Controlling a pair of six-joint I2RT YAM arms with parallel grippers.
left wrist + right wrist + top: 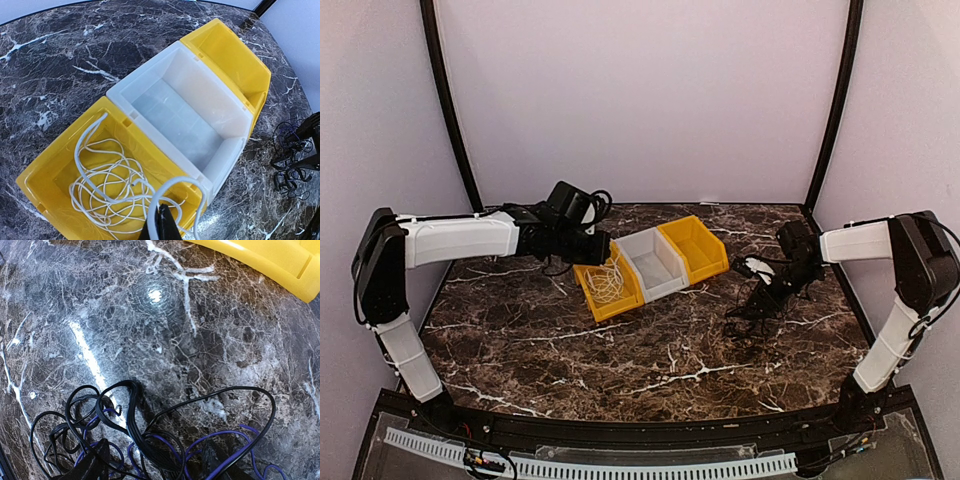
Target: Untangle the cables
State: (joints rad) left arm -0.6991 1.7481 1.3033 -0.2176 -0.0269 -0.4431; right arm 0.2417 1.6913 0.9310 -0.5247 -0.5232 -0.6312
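White cable (107, 195): thin coil in yellow bin (37, 172), lower left; left gripper (162, 223) clamped on loop. Black cables (131, 410): knotted heap on table (165, 325), frame bottom; purple strands (220, 437) clear in right wrist view, unseen from top. Right gripper (155, 465) spread wide astride heap, hold unclear.

The left arm (460, 238) stretches inward, the left gripper (162, 216) with fingers pressed together. The right arm (855, 242) folds inward, the right gripper (760, 298) angled down, fingers spread apart.

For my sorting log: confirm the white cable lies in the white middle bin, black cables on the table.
Wrong bin: the left wrist view shows the white cable in the yellow bin beside it; the white middle bin is empty. The black cables do lie on the table.
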